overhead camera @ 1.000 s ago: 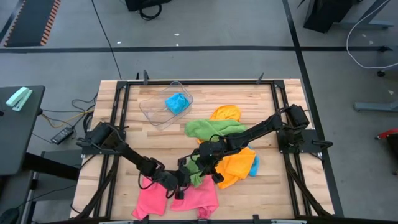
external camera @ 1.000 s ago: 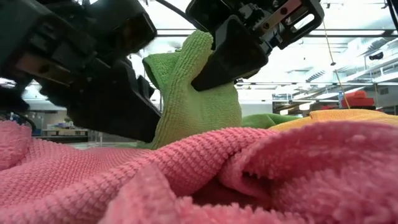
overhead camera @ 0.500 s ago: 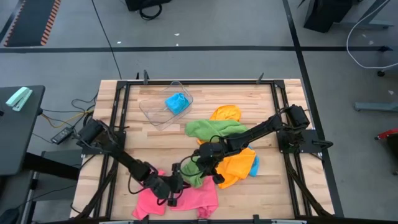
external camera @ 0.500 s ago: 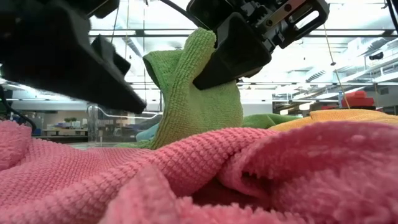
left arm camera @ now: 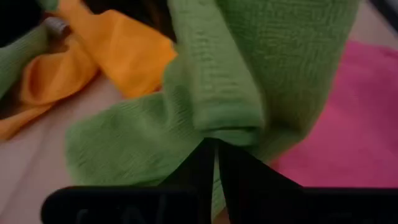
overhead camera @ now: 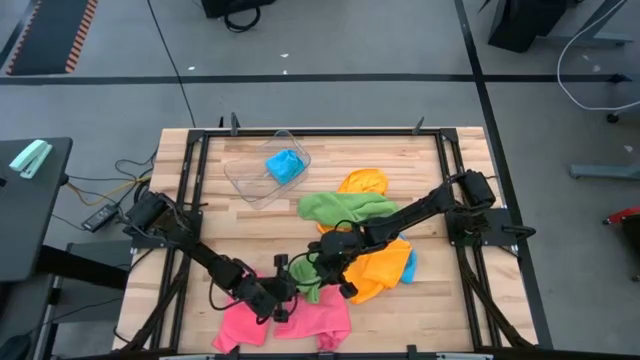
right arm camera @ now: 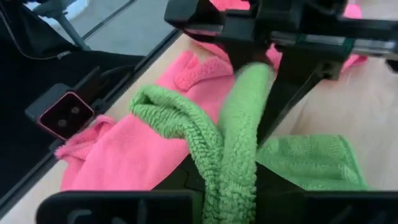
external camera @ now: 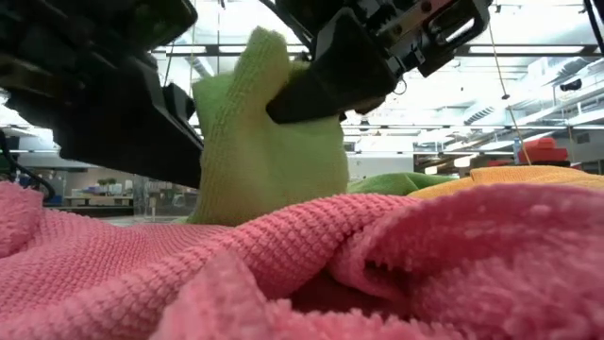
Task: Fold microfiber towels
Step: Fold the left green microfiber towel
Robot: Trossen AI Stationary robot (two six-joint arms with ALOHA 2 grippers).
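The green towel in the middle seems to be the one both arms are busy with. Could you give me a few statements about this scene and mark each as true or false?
1. Both pincers are shut on the green towel. True: the left pincer and the right pincer each pinch a fold of it.
2. The clear tub holds a pink towel. False: it holds a blue towel.
3. A pink towel lies at the table's near edge. True.
4. The orange towel is folded into a neat square. False: it lies crumpled.
5. The green towel lies flat. False: part is lifted.
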